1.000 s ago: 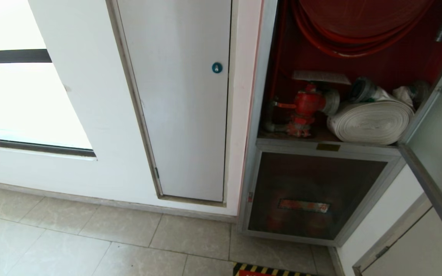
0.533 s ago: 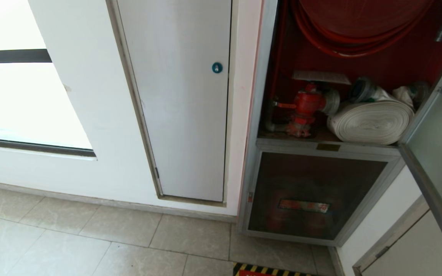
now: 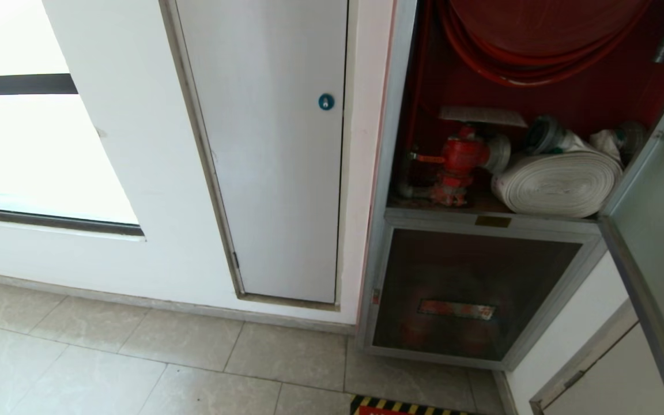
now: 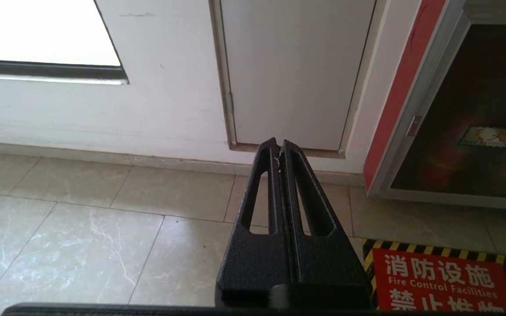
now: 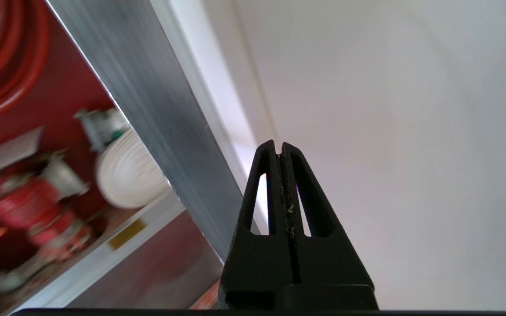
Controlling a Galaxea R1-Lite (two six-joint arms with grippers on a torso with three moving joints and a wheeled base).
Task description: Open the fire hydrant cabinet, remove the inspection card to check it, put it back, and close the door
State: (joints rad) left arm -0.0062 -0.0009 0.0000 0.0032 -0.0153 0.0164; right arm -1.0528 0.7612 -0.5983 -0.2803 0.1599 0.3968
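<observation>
The fire hydrant cabinet (image 3: 392, 173) stands open, red inside, with the hose reel (image 3: 539, 52) above, the red valve (image 3: 460, 158) and the white rolled hose (image 3: 559, 183). The inspection card (image 3: 482, 116) lies flat on top of the valve. The door (image 3: 663, 190) hangs open at the far right. My right gripper (image 5: 279, 147) is shut and empty, close beside the door's grey frame edge (image 5: 156, 114), outside the head view. My left gripper (image 4: 279, 144) is shut and parked low, pointing nearly level.
A white panel with a blue round lock (image 3: 325, 102) is left of the cabinet. Below the open bay is a smaller dark glass panel with a red label (image 3: 456, 309). A white side wall (image 3: 574, 328) stands right. A red floor sign (image 4: 444, 285) lies in front.
The door has swung a little: the near end of its lower edge has shifted left in the head view. Nothing inside the cabinet has moved.
</observation>
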